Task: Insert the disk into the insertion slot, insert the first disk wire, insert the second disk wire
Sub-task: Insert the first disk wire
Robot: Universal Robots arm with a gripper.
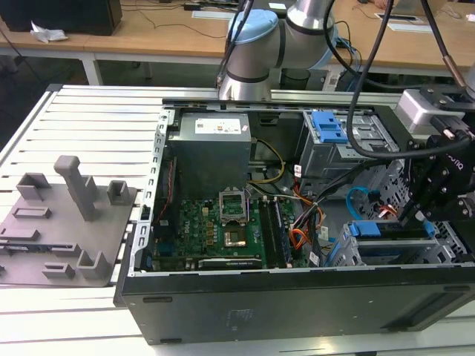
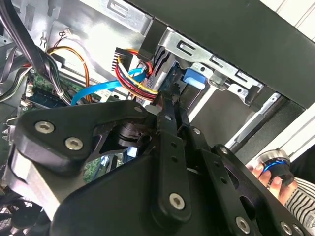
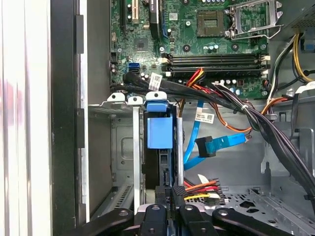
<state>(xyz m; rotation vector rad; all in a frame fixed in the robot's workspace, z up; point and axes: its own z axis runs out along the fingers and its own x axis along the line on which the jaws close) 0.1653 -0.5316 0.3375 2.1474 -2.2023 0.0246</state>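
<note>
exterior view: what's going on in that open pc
A robot arm is working in the open PC. The disk already sits in the slot. The pincer, at the disk's end, looks shut on the plug of the red-and-yellow wire. The blue wire hangs loose nearby, its plug free.

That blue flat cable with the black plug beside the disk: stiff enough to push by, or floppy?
Probably floppy: the blue flat cable curves loosely beside the disk, so pushed mid-length it would likely bow sideways. Its black plug looks rigid, likely the better place to hold. Being flat, it probably bends easily one way and resists twisting.
</note>
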